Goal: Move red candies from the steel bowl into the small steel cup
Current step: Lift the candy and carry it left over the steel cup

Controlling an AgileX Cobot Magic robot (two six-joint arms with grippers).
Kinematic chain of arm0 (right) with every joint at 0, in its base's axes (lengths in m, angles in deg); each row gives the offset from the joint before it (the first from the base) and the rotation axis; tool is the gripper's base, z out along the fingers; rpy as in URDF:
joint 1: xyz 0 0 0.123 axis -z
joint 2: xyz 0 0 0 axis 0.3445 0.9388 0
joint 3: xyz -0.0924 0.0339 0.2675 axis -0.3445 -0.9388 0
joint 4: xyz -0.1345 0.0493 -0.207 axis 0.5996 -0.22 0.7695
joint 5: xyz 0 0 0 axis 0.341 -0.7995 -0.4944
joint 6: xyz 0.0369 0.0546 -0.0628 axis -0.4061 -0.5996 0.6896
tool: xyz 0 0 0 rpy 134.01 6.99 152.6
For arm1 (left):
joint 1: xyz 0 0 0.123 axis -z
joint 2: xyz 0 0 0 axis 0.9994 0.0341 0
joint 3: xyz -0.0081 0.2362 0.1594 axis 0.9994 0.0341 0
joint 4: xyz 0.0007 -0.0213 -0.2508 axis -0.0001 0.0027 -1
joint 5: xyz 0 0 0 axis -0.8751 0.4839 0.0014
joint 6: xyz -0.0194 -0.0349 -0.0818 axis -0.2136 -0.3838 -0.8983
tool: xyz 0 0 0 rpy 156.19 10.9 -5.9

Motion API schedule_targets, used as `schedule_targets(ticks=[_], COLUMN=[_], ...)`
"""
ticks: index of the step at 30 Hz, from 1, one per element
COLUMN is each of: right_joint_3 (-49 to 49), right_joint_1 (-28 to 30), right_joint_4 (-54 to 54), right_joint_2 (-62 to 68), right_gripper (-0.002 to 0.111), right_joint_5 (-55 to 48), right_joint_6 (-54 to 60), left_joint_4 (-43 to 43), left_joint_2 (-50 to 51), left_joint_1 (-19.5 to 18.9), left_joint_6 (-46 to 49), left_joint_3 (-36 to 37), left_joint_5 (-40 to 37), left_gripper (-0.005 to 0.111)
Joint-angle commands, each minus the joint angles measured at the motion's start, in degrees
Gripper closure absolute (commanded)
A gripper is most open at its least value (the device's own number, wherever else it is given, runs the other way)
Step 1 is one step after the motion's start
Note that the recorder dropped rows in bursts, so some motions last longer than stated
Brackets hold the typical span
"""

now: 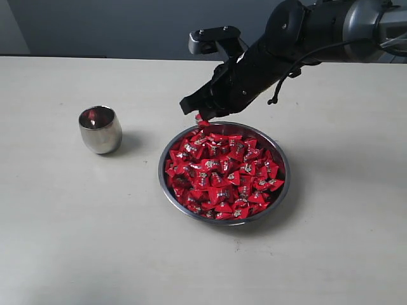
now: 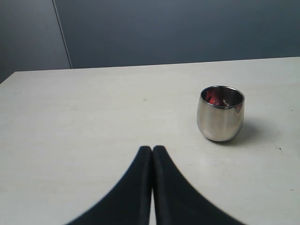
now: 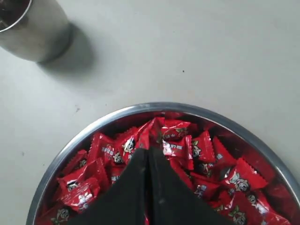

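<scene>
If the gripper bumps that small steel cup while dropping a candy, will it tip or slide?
Probably rocks or tips: the small steel cup has a rounded, egg-like body on a narrow base. Its polished steel likely slides easily on the smooth table.

The pale, matte bench fills the exterior view and meets a dark grey wall along its 12 o'clock edge. Two things stand on it, well apart: the bowl just right of centre, and the cup upright between 9 and 10 o'clock from the bowl, each casting a soft shadow.
</scene>
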Motion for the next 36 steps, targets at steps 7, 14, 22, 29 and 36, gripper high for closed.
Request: schedule_targets(ticks=[7,14,22,29,36], right_joint_3=[6.40,13.71,25.32,31.81,35.13], right_joint_1=[-1.54,-3.75,-6.60,-8.54,-10.62], right_joint_4=[-1.05,-0.73,-1.00,-1.52,-1.57], right_joint_2=[-0.26,5.52,13.44,17.32,19.23], right_gripper=[0.109,0.109,0.109,0.109,0.109], right_joint_5=[2.85,3.37,-0.02,-3.16,-3.61], right_joint_6=[2.33,4.73,4.73,4.73,5.12], left_joint_4=[-0.13,-0.13,-0.13,-0.13,-0.13], left_joint_2=[-0.26,-0.26,-0.26,-0.26,-0.26], left_joint_1=[-0.03,-0.03,-0.03,-0.03,-0.03], left_joint_6=[-0.13,-0.13,-0.13,-0.13,-0.13], left_joint_3=[0.22,0.22,0.22,0.22,0.22], left_joint_5=[0.09,0.09,0.09,0.09,0.09], left_gripper=[0.106,0.106,0.106,0.106,0.106])
